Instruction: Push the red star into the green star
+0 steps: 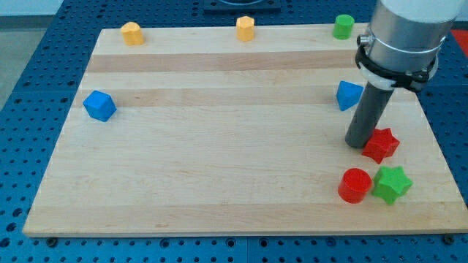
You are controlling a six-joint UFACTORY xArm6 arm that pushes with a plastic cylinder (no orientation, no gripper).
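The red star (382,145) lies near the view's right edge of the wooden board. The green star (392,183) lies just below it, toward the view's bottom right, with a small gap between them. My tip (358,144) is down on the board at the red star's left side, touching or nearly touching it. The dark rod rises from there to the grey arm at the view's top right.
A red cylinder (355,185) sits against the green star's left side. A blue triangular block (348,95) lies just above and left of my rod. A green cylinder (344,26), a yellow hexagon (245,28), an orange block (131,33) line the top edge. A blue cube (99,106) sits at left.
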